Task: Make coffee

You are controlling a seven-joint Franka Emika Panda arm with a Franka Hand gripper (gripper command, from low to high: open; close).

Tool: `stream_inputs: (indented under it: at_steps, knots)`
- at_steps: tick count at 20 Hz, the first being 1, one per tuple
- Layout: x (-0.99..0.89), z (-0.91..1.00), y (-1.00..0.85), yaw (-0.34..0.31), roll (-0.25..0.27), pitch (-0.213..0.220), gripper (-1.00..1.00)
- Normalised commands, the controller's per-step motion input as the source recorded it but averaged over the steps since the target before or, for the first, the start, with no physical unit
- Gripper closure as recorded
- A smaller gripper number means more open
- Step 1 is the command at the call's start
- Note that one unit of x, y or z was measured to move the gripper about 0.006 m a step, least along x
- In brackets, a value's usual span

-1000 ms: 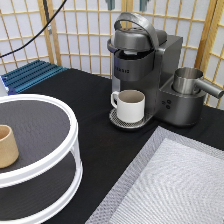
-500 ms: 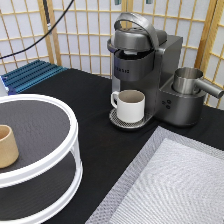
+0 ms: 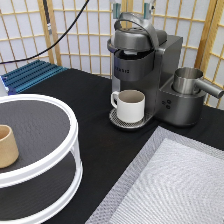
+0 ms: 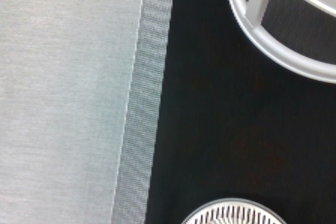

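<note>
You will find no text you can read anywhere in these views. The front of the coffee machine (image 3: 131,70) carries a faint marking below its head, but its letters cannot be made out. The white mug (image 3: 130,105) and the tan cup (image 3: 7,145) show no print.

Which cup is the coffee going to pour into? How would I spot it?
Find the grey coffee machine at the exterior view's top. On its round drip tray stands the white mug. Unlike the tan cup on the white stand, it has a handle.
</note>
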Motion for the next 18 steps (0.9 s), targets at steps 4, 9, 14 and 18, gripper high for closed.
stream_inputs:
  at_steps: [4, 9, 14, 18]
  knots:
    - [0.38, -0.7, -0.02, 0.0, -0.099, 0.0, -1.0]
    - [0.26, -0.73, -0.11, 0.004, -0.103, 0.0, -1.0]
    - [0.06, -0.7, -0.31, 0.006, -0.077, 0.0, -1.0]
    - [0.15, -1.0, -0.23, 0.041, -0.081, 0.01, -1.0]
